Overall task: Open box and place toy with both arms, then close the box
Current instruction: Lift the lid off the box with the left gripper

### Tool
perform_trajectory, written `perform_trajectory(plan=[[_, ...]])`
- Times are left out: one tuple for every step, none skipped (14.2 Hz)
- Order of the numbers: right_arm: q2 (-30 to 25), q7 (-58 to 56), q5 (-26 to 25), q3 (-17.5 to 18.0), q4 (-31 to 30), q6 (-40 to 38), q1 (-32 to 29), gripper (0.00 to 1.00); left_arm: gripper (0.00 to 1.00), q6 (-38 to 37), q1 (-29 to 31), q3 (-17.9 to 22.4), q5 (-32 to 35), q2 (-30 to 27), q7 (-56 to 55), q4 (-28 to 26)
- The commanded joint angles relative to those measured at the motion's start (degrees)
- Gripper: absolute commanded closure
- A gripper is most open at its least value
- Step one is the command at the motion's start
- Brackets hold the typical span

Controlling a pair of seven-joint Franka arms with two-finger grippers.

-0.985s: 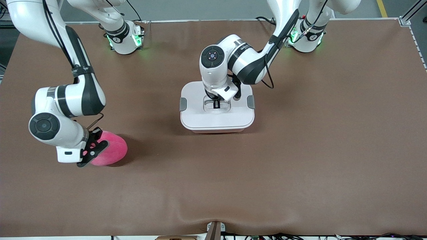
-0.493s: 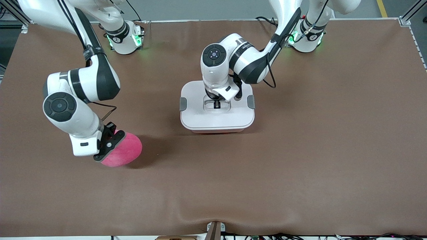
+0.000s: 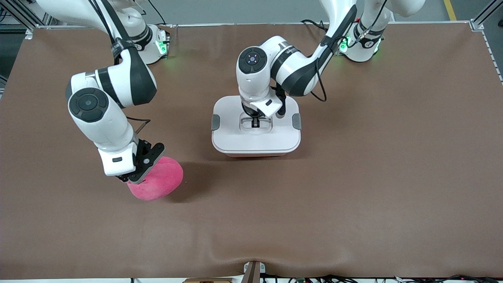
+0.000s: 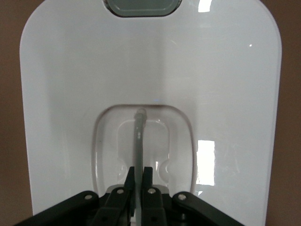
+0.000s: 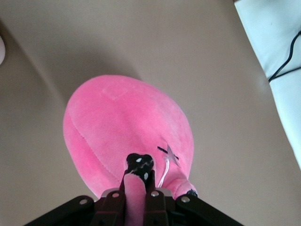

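Fingers of the left gripper (image 4: 136, 175) are pressed together on the thin grey handle (image 4: 139, 141) that stands up from the recess in the white lid (image 3: 235, 118) of the rounded rectangular pink plastic box (image 3: 255, 153); in the left wrist view the two black finger tips pinch the strip between them at the lower middle of the frame, and the glossy lid fills nearly all the rest, with one grey side clip (image 4: 141, 6) at the top edge. In the front view this gripper (image 3: 255, 122) sits just above the middle of the frame, the left arm (image 3: 290, 67) bending down to it from its base at the upper right, and the lid lies on the tub with a grey clip (image 3: 215, 122) at each short end. The right gripper (image 5: 135, 181) is clamped on the hot-pink plush toy (image 5: 127, 136): in the right wrist view its fingers squeeze a fold of pink fabric beside a black-and-white spotted eye (image 5: 140, 165) at the bottom of the frame, with a small stitched cross nearby. In the front view the toy (image 3: 159, 181) hangs under that gripper (image 3: 142, 167) in the lower left part of the frame, over the brown table mat (image 3: 353, 196) toward the right arm's end, well apart from the box, its shadow stretching toward the tub.
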Motion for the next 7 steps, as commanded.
perform_trajectory(plan=[[-1.2,-4.2,-0.4,-0.2,-0.5,1.5,0.1,1.00,1.00,-0.3,0.2,0.2,1.0,-2.2,0.8,-1.0],[-1.2,-5.2,-0.4,-0.2,-0.5,1.7,0.3,1.00,1.00,-0.4,0.5,0.2,1.0,-2.6,0.7,-1.0],[-1.3,-6.2,-0.4,-0.2,-0.5,1.7,0.4,1.00,1.00,-0.5,0.7,0.3,1.0,-2.9,0.8,-1.0],[-1.4,-7.7,-0.4,-0.2,-0.5,1.8,0.4,1.00,1.00,-0.8,1.4,0.3,1.0,-3.4,0.9,-1.0],[-1.4,-9.8,-0.4,-0.2,-0.6,2.5,0.4,1.00,1.00,-1.4,2.2,0.3,1.0,-4.4,0.9,-1.1],[-1.4,-12.5,-0.4,-0.2,-0.7,3.8,0.4,1.00,1.00,-2.8,3.2,0.3,1.1,-5.1,1.1,-1.1],[-1.4,-15.0,-0.4,-0.2,-0.9,4.1,0.5,1.00,1.00,-4.0,4.2,0.2,1.1,-6.2,2.0,-1.2]])
